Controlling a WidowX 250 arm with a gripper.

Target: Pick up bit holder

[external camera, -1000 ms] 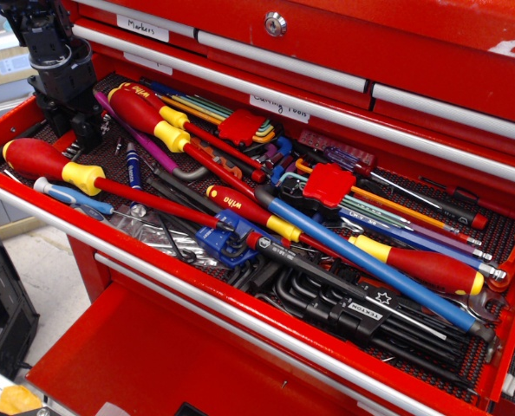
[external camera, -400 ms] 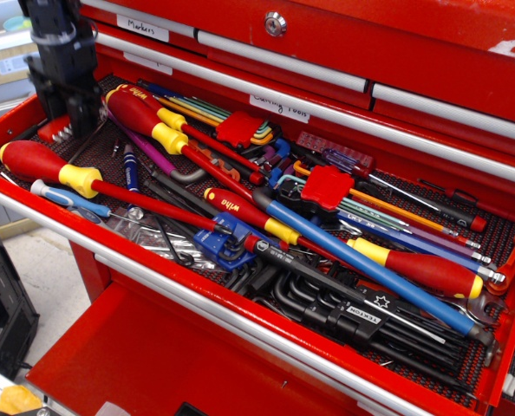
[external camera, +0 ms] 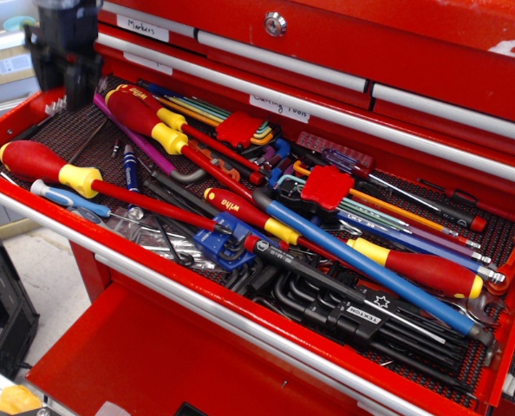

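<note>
The bit holder [external camera: 55, 106], a small red strip with short silver bits, hangs at the lower left of my gripper [external camera: 69, 91], just above the far left corner of the open tool drawer [external camera: 153, 286]. The black gripper comes down from the top left, and its fingers look shut on the holder. The gripper body hides most of the holder, so only its left end with the bits shows.
The drawer is crowded with red-and-yellow screwdrivers [external camera: 45, 165] [external camera: 140, 113], two red hex-key blocks [external camera: 240, 127] [external camera: 329, 185], a long blue-shafted tool [external camera: 370, 269] and black hex keys [external camera: 361, 316]. Closed red drawers [external camera: 327, 52] rise behind, and the drawer's left wall [external camera: 6, 117] is near the gripper.
The gripper was low in the drawer's left corner. It has risen, and the red bit holder has come up with it off the drawer mat.
</note>
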